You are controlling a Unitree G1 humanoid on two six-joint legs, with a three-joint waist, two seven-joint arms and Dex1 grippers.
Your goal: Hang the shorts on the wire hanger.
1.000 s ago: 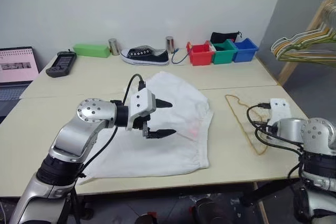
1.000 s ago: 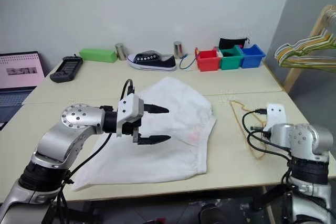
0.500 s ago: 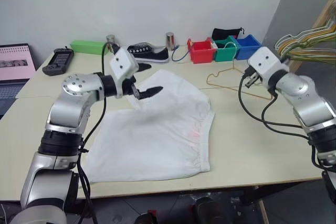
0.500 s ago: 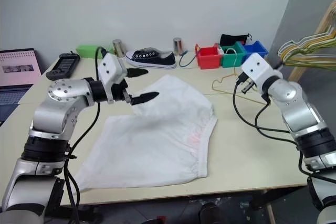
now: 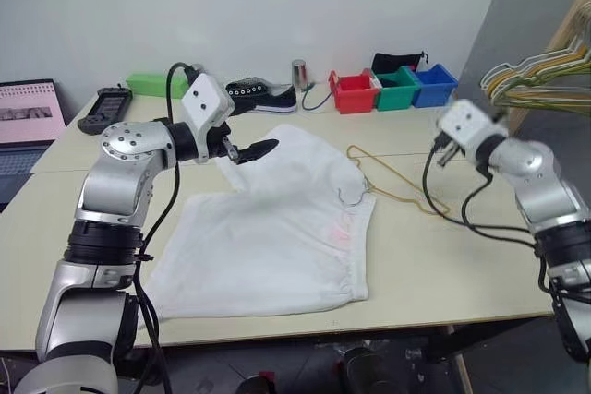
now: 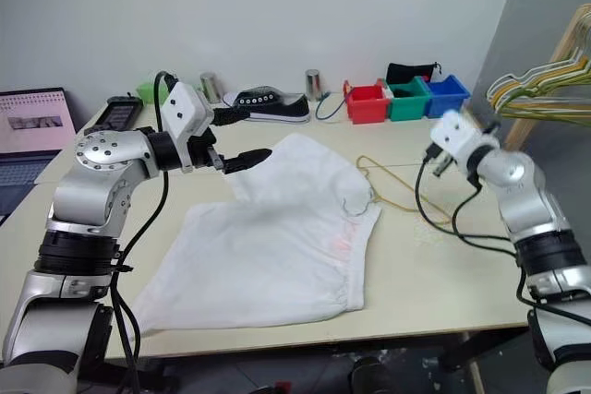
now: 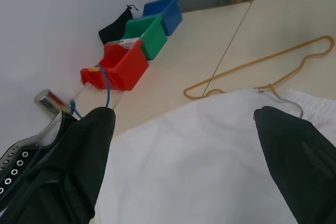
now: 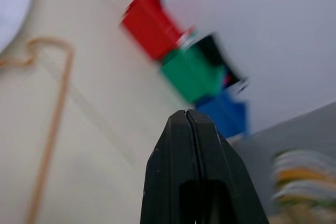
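Observation:
The white shorts (image 5: 277, 237) lie spread flat on the table (image 5: 443, 265), waistband toward the right. The pale-yellow wire hanger (image 5: 397, 189) lies just right of them, and its small hook rests on the shorts' right edge. My left gripper (image 5: 259, 128) hovers open above the far corner of the shorts, with nothing between its fingers (image 7: 89, 145). Between those fingers I see the shorts (image 7: 199, 171) and the wire hanger (image 7: 262, 61). My right gripper (image 5: 439, 156) is shut and held above the table beyond the hanger's right end. The wire (image 8: 50, 129) passes beside its closed fingertips (image 8: 186, 116), not between them.
Along the back edge stand a black sneaker (image 5: 263, 94), a metal cylinder (image 5: 298, 74), red (image 5: 353, 92), green (image 5: 395, 89) and blue (image 5: 432, 85) bins, a green box (image 5: 157, 87) and a black device (image 5: 103, 108). A laptop (image 5: 28, 122) sits far left. Coloured hangers (image 5: 540, 80) hang at right.
The wire hanger has shifted left from the table's right side, and its hook now rests on the shorts' edge. My right gripper rose and swung inward. My left gripper lifted toward the shorts' far corner.

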